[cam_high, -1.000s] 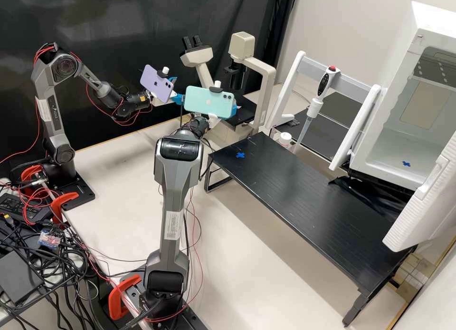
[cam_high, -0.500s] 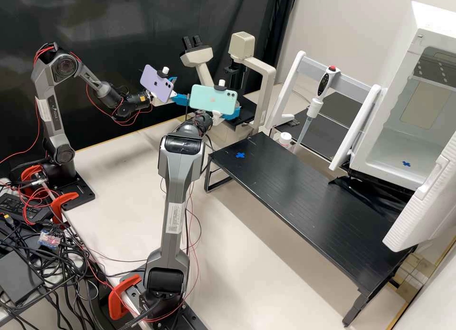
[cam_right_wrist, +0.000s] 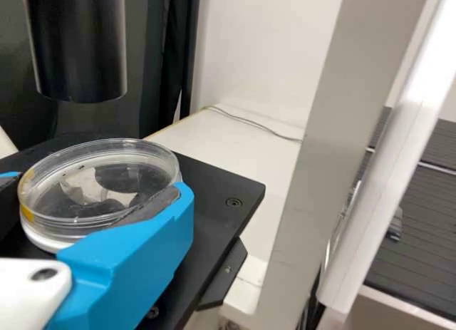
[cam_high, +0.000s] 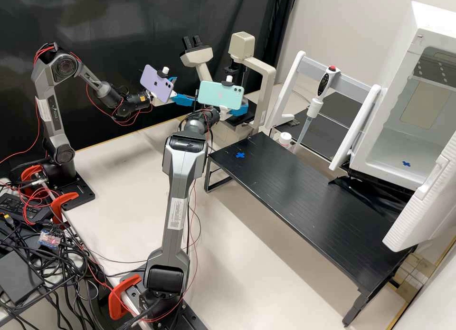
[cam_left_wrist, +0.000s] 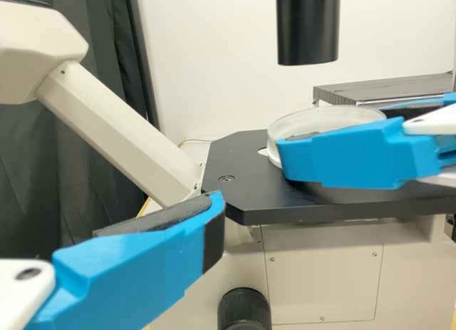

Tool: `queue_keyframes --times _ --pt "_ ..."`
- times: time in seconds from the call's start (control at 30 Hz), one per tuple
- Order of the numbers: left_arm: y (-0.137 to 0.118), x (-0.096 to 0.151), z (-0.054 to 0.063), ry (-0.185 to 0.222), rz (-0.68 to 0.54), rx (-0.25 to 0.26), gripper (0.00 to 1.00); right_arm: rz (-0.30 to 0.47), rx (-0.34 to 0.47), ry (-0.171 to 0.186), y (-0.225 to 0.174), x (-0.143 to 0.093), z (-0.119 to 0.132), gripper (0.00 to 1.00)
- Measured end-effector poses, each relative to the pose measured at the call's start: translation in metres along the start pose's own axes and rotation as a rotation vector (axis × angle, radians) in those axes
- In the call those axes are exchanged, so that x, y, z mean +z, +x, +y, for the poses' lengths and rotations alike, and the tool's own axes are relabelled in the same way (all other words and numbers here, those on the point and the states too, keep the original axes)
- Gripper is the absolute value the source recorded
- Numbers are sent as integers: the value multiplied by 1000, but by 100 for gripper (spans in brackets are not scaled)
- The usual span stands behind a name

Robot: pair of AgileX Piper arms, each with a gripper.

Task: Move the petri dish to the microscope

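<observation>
In the high view my right gripper (cam_high: 237, 108), partly behind the green phone, is at the microscope's black stage (cam_high: 247, 112). My left gripper (cam_high: 185, 90) is held open, left of the microscope. The right wrist view has the clear petri dish (cam_right_wrist: 100, 184) between the pads of my right gripper (cam_right_wrist: 89, 202), which is shut on it. The left wrist view shows that dish (cam_left_wrist: 324, 120) over the stage (cam_left_wrist: 246, 169), below the black condenser (cam_left_wrist: 308, 23); whether it touches the stage, I cannot tell. One blue finger (cam_left_wrist: 142, 273) of my left gripper is in front of the stage.
A black raised platform (cam_high: 304, 202) with a blue cross mark stands right of the arms. Behind it are a rack holding a pipette (cam_high: 324, 85) and a small white bottle (cam_high: 285, 139). At the far right is a white chamber (cam_high: 399, 149) with its door open.
My right arm has moved rightward in the high view, carrying its gripper farther over toward the microscope stage. The left arm has kept its place.
</observation>
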Motion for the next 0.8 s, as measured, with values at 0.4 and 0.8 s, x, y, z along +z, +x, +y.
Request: queue_keyframes --times 0.4,0.8 --pt "0 0 0 0 0 0 100 24 -60 28 0 -2 -5 0" --pt "0 0 0 0 0 0 100 17 -71 26 3 4 0 100"
